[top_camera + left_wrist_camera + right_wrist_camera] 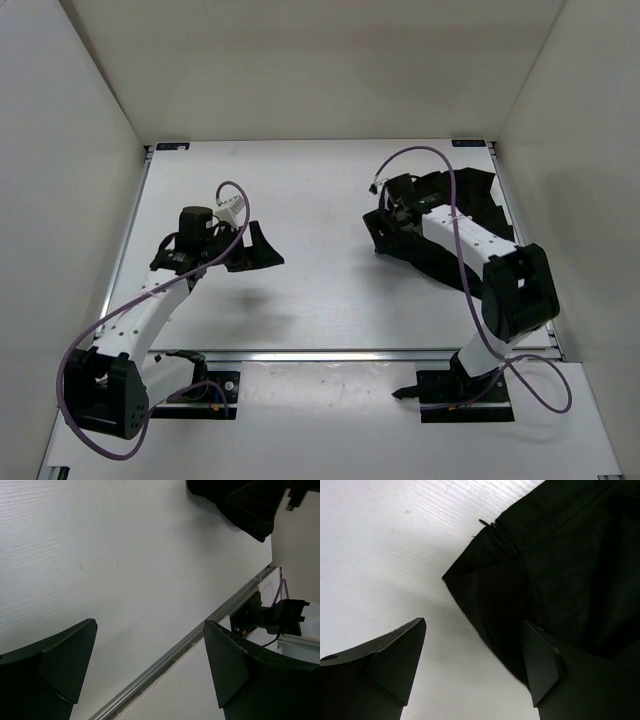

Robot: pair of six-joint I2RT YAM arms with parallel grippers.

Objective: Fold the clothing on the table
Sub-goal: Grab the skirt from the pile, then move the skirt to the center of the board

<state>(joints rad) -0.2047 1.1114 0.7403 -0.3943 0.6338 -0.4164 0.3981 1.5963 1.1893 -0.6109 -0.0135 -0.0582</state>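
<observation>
A: Checked the left arm first?

B: Did. Found it rising from its base at the near left corner, bending far and rightward, and ending with the left gripper (262, 250) above bare table (320, 300), left of centre. Saw the jaws spread wide with nothing between them.

A: And looked at the right one?

B: Found it climbing from the near right base to a high elbow by the right edge, then reaching far and leftward. Placed the right gripper (385, 228) at the left border of the clothing (470, 190). Saw those jaws parted wide as well, closed on nothing. Caught, in the wrist view, 1 finger (545, 670) over the black fabric and the other over white table just beside the hem. Could not judge contact.

A: Located the clothing, then?

B: Spotted it rumpled on the far right part of the table, close to the right rail, partly hidden under the right forearm.

A: Noticed anything about the room?

B: Counted 3 plain white walls (330, 60) boxing in the table, a silvery rail (350, 355) along its near edge, 2 black corner brackets (172, 146) at the far corners, and a purple cable (425, 152) looping along each arm.
</observation>
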